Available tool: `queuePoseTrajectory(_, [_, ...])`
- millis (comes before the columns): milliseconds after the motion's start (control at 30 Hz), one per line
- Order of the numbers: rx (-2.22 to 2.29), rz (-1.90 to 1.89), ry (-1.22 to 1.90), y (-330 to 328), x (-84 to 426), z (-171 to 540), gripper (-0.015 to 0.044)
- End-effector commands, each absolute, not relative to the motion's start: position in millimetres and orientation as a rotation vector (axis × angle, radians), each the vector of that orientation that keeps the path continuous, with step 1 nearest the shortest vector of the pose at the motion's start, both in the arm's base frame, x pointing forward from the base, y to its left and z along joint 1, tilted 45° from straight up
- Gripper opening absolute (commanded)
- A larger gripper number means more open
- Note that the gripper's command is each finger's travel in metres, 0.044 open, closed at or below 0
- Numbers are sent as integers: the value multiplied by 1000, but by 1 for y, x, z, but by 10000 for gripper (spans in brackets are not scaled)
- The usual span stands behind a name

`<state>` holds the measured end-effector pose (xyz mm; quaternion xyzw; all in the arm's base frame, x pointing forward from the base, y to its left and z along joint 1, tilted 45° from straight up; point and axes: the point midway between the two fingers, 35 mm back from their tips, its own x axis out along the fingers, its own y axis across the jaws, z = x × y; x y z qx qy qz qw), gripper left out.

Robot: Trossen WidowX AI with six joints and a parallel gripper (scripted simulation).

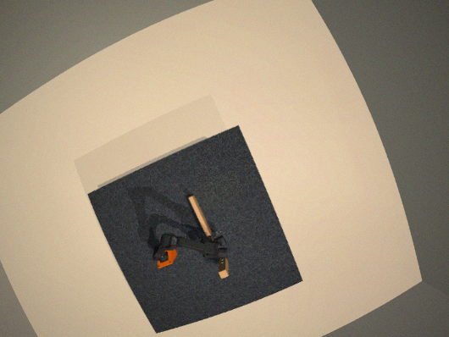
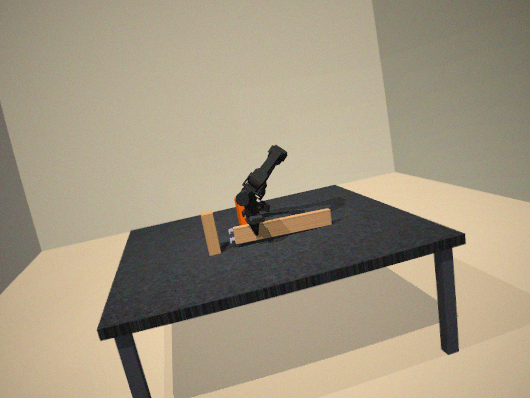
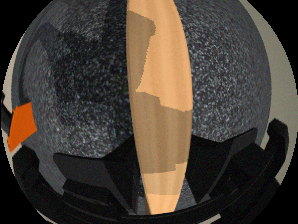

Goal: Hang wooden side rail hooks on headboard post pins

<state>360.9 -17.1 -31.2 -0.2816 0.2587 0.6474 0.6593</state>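
Observation:
The wooden side rail (image 1: 200, 216) (image 2: 300, 220) (image 3: 167, 65) lies lengthwise, its far end on the table. My gripper (image 1: 215, 246) (image 2: 256, 229) (image 3: 154, 133) is shut on the rail near its hook end, one finger on each side. Two steel hooks (image 2: 231, 235) stick out from the rail's end toward the headboard post (image 1: 224, 274) (image 2: 211, 234). The post stands upright, with a gap between it and the hooks in the exterior view. Whether the rail's hook end is slightly off the table is hard to tell. The pins and the slot cannot be made out clearly; the wrist view does not show the hooks.
The orange arm base (image 1: 169, 258) (image 2: 240, 212) (image 3: 23, 126) stands beside the rail, on the arm's side. The dark table (image 1: 263, 241) (image 2: 165, 280) carries the post, the rail and the arm. The arm's shadow falls across the table and the rail.

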Motion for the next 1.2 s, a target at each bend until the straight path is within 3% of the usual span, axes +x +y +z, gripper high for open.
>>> queuePoseTrajectory(0, [-646,1460,584,-21,361,-32,0])
queuePoseTrajectory(1167, [-646,1460,584,-24,360,-34,0])
